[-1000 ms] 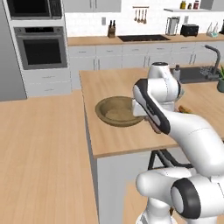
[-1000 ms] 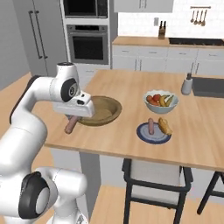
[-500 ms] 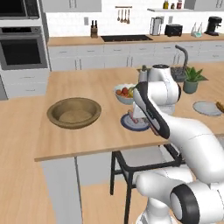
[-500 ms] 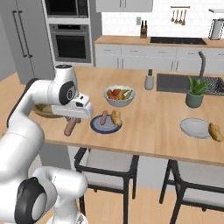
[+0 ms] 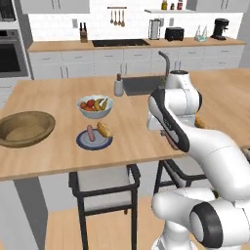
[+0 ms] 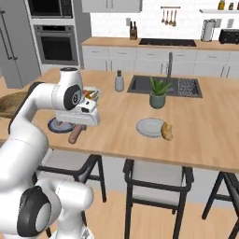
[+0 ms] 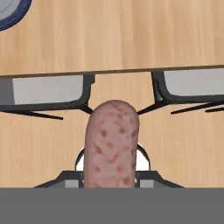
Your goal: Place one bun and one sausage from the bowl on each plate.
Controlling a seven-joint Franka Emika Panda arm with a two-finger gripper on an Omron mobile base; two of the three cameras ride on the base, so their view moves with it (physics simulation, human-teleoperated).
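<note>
My gripper (image 6: 77, 126) is shut on a reddish-brown sausage (image 6: 75, 134) that hangs down just past the counter's front edge. In the hand view the sausage (image 7: 111, 142) stands between the jaws of the gripper (image 7: 111, 176), over the counter edge and the stools below. Just left of it, the blue-rimmed plate (image 5: 94, 141) carries a sausage (image 5: 90, 133) and a bun (image 5: 104, 129). The pale grey plate (image 6: 148, 127) lies to the right with a bun (image 6: 166, 131) on its rim. The wooden bowl (image 5: 24, 128) sits far left.
A white fruit bowl (image 5: 95, 106) stands behind the blue plate, and a shaker (image 6: 119, 81) beyond it. A potted plant (image 6: 158, 92) and the sink (image 6: 186, 87) lie behind the grey plate. Dark stools (image 6: 156, 179) stand under the counter's front edge.
The base has driven to the right, so the whole scene has slid left and the wooden bowl is now far off. The sausage stays in the shut gripper.
</note>
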